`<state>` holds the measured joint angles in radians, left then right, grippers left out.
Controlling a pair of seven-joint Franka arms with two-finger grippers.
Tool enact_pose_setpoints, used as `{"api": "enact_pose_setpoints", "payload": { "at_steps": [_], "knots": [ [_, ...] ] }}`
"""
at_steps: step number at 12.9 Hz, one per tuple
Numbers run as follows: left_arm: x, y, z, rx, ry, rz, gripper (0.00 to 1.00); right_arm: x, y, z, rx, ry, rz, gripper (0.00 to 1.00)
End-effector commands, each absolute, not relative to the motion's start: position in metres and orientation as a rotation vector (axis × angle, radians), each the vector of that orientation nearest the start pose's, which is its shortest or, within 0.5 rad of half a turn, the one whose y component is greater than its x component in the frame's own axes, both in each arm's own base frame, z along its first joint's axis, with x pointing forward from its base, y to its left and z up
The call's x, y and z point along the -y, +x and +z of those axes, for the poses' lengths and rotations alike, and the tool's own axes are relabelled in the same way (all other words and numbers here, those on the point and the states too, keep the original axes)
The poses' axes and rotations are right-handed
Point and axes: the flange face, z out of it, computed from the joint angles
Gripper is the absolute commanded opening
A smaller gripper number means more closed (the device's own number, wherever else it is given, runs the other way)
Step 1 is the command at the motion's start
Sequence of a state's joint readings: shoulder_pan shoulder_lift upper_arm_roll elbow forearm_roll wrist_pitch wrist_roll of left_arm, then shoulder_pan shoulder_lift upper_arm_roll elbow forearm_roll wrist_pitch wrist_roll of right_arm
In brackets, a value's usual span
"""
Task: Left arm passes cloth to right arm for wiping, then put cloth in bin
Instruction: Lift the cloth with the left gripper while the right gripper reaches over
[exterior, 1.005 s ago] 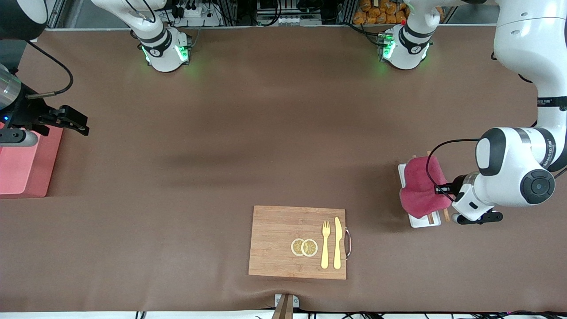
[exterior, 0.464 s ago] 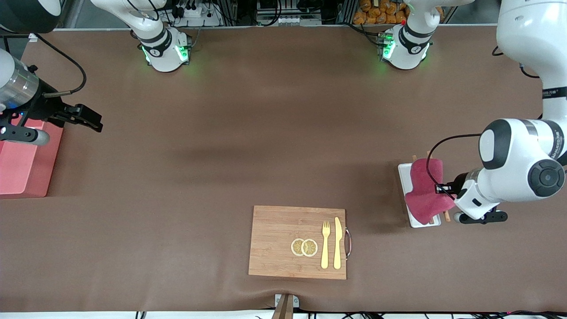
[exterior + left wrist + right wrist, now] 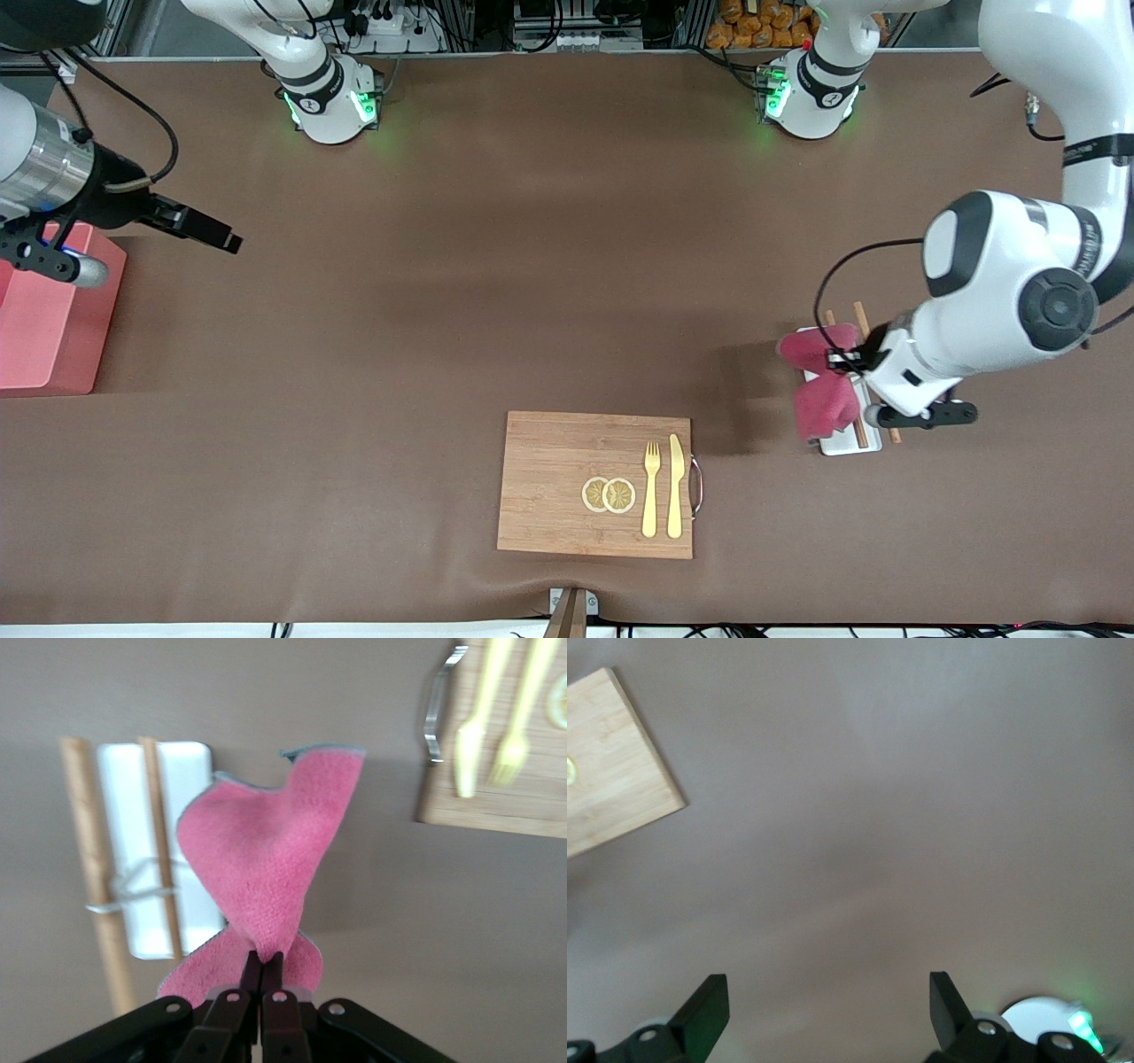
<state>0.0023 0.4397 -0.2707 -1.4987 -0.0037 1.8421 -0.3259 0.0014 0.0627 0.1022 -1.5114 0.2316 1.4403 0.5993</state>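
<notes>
Brown matting covers the table [image 3: 496, 266] from end to end. Black lettering runs along a band on the left arm [image 3: 1010, 292], too small to read.

The left tool [image 3: 263, 976] hangs above the white tray [image 3: 842, 443] at the left arm's end of the table. Its fingers are pressed together, pinching the cloth [image 3: 819, 390] near its middle. In the left wrist view the cloth [image 3: 266, 868] hangs free from that pinch, long axis running away from the fingers, wide lobe and one pointed corner farthest from them. Two wooden chopsticks [image 3: 93, 886], joined by a thin band, lie lengthwise beside and across the tray [image 3: 182, 815].

The right tool [image 3: 199, 229] hovers over bare table beside the bin [image 3: 44, 328], at the right arm's end. Its fingers [image 3: 709, 1010] are spread wide with nothing between them.

A wooden board [image 3: 567, 478] lies near the front edge, carrying two lemon slices [image 3: 609, 494], a yellow fork [image 3: 651, 487] and a yellow knife [image 3: 675, 486], both parallel to the board's short side.
</notes>
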Motion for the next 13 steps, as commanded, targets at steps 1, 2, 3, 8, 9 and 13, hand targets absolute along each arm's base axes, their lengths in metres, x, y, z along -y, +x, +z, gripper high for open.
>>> {"api": "enact_pose_setpoints", "payload": {
  "at_steps": [1,2,3,8,9,13],
  "knots": [
    [0.212,0.638,0.444,0.340,-3.266,0.204,0.00,-0.102,0.548,0.606,-0.980,-2.691,0.503,1.00],
    [0.236,0.632,0.452,0.456,-3.287,0.235,0.00,-0.117,0.550,0.599,-1.078,-2.626,0.577,1.00],
    [0.262,0.625,0.462,0.536,-3.309,0.259,0.00,-0.129,0.551,0.594,-1.154,-2.571,0.633,1.00],
    [0.380,0.597,0.501,1.015,-3.368,0.259,0.00,-0.202,0.567,0.546,-1.360,-2.386,0.848,1.00],
    [0.400,0.589,0.503,1.089,-3.376,0.266,0.00,-0.223,0.570,0.533,-1.407,-2.365,0.859,1.00],
    [0.452,0.572,0.511,1.394,-3.404,0.268,0.00,-0.306,0.571,0.486,-1.555,-2.295,0.853,1.00]
  ]
}}
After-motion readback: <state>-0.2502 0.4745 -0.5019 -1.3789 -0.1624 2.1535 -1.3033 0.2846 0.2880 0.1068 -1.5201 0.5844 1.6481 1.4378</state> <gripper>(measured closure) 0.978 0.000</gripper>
